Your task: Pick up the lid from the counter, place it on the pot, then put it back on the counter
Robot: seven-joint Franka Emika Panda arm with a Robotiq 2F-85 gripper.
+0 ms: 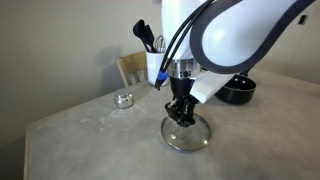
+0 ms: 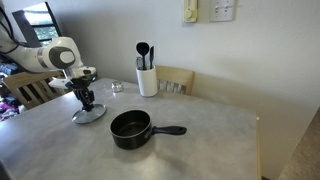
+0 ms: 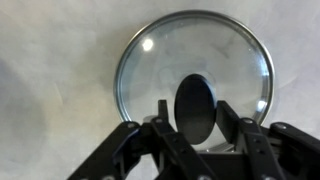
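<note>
The clear glass lid [image 1: 187,135] with a metal rim lies flat on the grey counter [image 1: 90,140], also seen in the other exterior view [image 2: 89,114] and filling the wrist view [image 3: 150,70]. My gripper [image 3: 194,115] points straight down over it, one finger on each side of the black knob [image 3: 194,100]. The right finger is at the knob; a thin gap shows on the left. The gripper shows in both exterior views [image 1: 181,113] [image 2: 86,104]. The black pot [image 2: 131,128] with its long handle stands apart on the counter [image 2: 200,150], uncovered, also visible behind my arm [image 1: 237,90].
A white utensil holder [image 2: 147,80] [image 1: 157,66] with black utensils stands at the back by the wall. A small silver tin [image 1: 124,99] [image 2: 117,87] sits near it. A wooden chair back [image 1: 130,68] rises beyond the counter's edge.
</note>
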